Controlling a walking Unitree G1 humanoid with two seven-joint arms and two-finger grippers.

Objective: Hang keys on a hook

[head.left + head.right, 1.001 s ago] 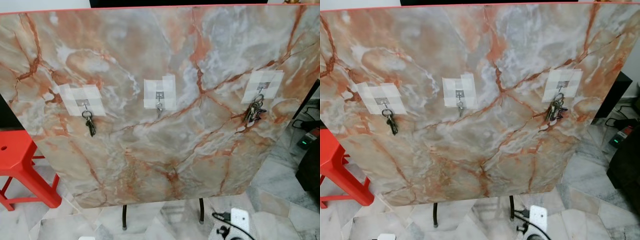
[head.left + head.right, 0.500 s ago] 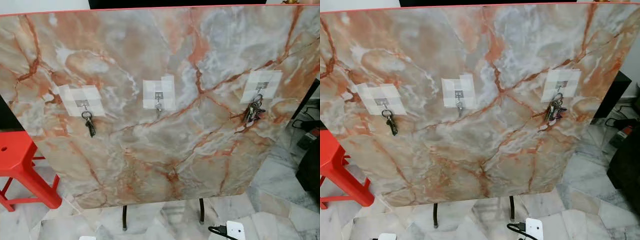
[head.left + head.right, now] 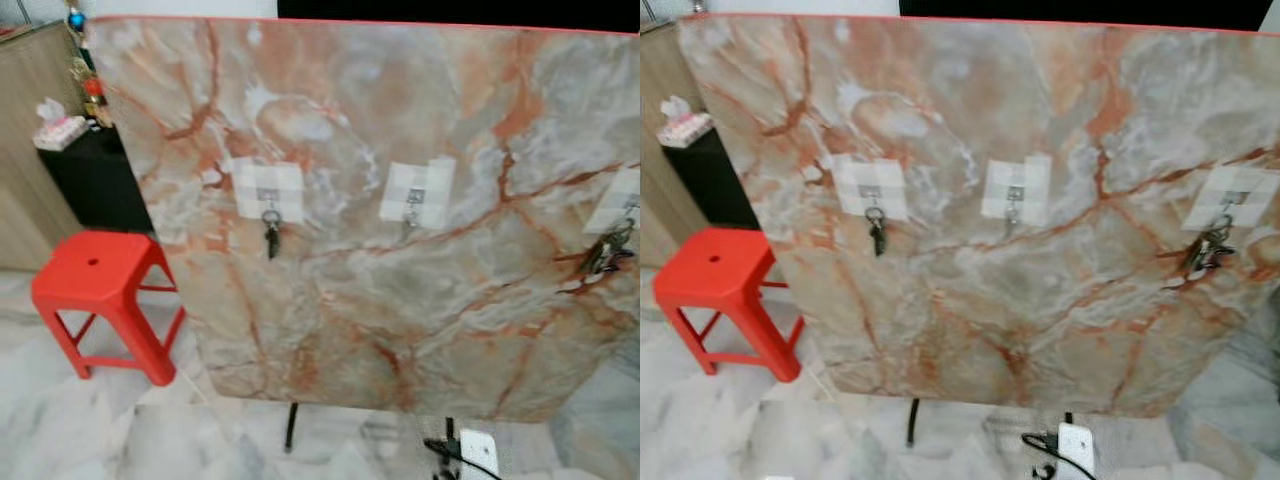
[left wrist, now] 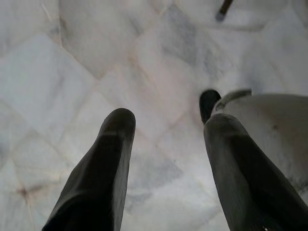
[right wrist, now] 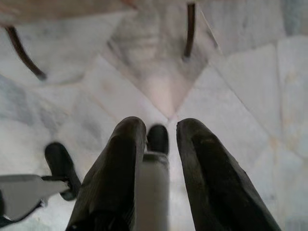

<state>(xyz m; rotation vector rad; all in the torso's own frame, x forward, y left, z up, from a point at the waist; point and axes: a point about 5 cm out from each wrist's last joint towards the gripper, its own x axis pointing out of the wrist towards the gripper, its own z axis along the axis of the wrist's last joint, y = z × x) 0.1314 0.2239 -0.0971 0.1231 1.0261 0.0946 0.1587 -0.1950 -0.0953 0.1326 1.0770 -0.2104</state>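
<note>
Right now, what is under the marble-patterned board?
Under the marble-patterned board stand two thin dark metal legs on pale marble floor tiles, with the robot's white right gripper beside them. The legs' tops are covered by the board.

Right-hand key bunch (image 3: 608,250) sits at the frame's right edge, its taped patch (image 3: 622,200) cut off. Whole scene blurred; individual keys indistinguishable.

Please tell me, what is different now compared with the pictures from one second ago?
Only the camera has turned to the robot's left: the marble board sits further right in the picture, and the red stool shows in full. On the board nothing moved: the single key hangs on the left hook, a small silver key hangs on the middle hook, the key bunch hangs on the right hook.
</note>
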